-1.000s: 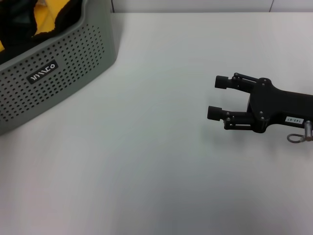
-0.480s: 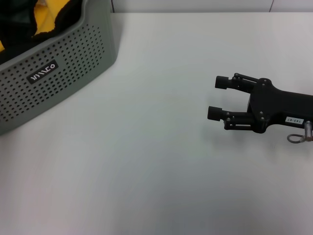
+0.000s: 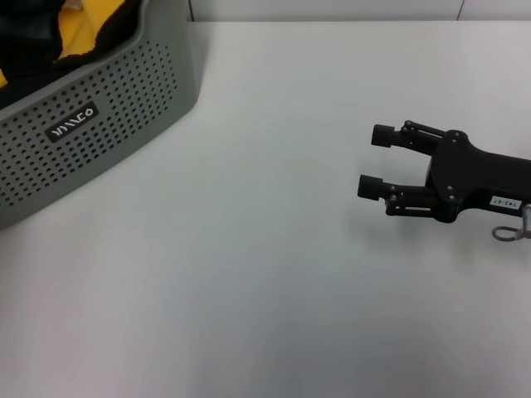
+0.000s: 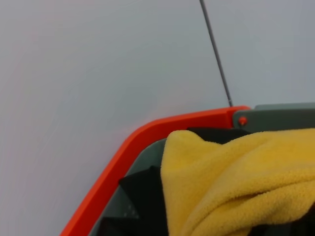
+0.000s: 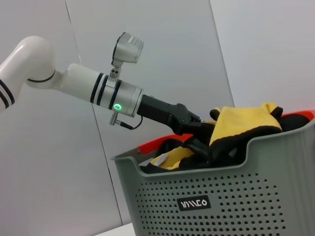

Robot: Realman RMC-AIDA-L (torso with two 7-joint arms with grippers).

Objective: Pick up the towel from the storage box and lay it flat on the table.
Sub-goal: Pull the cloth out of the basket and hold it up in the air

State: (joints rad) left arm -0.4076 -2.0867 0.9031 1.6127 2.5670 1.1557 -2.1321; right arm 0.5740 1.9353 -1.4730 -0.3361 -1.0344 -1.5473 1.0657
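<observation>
The storage box [image 3: 108, 108], grey with perforated walls and a black label, stands at the table's far left. The towel [image 3: 83, 29] lies bunched inside it, yellow and black folds showing above the rim. In the right wrist view the left gripper [image 5: 197, 135] reaches down into the box [image 5: 246, 196] among the towel's folds [image 5: 241, 125]. The left wrist view shows the yellow side of the towel [image 4: 236, 172] close up, beside an orange rim [image 4: 147, 132]. My right gripper [image 3: 373, 161] is open and empty, low over the white table [image 3: 249, 249] at the right, pointing toward the box.
The box's near wall faces the middle of the table. A grey wall panel runs behind the table's far edge [image 3: 332, 20]. The left arm's white links [image 5: 29, 59] rise above the box.
My right gripper has drifted slightly to the right. The towel in the box has barely shifted.
</observation>
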